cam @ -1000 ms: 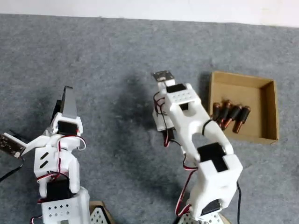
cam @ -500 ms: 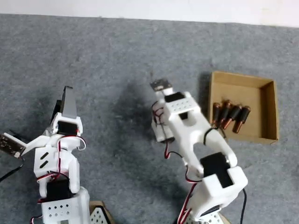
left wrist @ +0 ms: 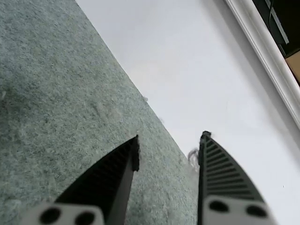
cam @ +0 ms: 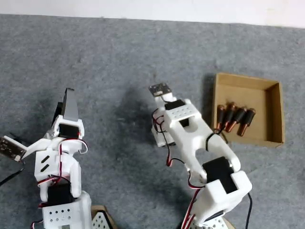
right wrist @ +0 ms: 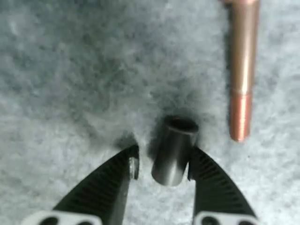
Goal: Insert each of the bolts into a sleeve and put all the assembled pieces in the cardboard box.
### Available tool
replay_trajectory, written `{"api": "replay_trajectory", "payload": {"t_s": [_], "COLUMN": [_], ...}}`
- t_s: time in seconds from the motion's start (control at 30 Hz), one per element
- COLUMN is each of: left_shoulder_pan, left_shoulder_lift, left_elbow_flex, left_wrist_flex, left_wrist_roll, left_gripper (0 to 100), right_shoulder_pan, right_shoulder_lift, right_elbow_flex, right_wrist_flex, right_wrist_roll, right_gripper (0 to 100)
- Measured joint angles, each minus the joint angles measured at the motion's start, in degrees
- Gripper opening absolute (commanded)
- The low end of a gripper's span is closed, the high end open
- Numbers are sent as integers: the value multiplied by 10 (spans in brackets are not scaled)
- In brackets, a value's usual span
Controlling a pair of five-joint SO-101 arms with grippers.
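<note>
Now the right pincer (right wrist: 161, 164) straddles a dark sleeve (right wrist: 174, 150), jaws partly apart: one finger touches it, the other stands just clear. A copper bolt (right wrist: 243, 70) lies near on the grey worktop (cam: 95, 57). The left pincer (left wrist: 168, 154) stands partly open, holding nothing. Four assembled pieces (cam: 233, 119) lie in the cardboard box (cam: 279, 114), upper right of the high view.

worktop (cam: 95, 57): grey felt-like covering, flat, far edge running behind the cardboard box (cam: 248, 95) | cardboard box: sits directly on it, open side up | bolt (right wrist: 243, 70): copper, lying flat on the felt | sleeve (right wrist: 174, 150): dark, open end tilted up, just beside the bolt, not touching it; which side of the box cannot be told
</note>
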Motion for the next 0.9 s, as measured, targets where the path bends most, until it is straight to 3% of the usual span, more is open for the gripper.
{"api": "replay_trajectory", "payload": {"t_s": [0.33, 0.47, 0.9], "left_shoulder_pan": [0, 0, 0], "left_shoulder_lift": [0, 0, 0], "left_elbow_flex": [0, 0, 0], "left_wrist_flex": [0, 0, 0], "left_wrist_roll": [0, 0, 0], "left_gripper": [200, 200, 200], "right_shoulder_pan": [0, 10, 94], "right_shoulder_lift": [-10, -10, -54], "right_elbow_flex": [20, 20, 37], "right_wrist_flex": [-24, -24, -31], "right_wrist_roll": [0, 0, 1], "right_gripper": [141, 6, 5]}}
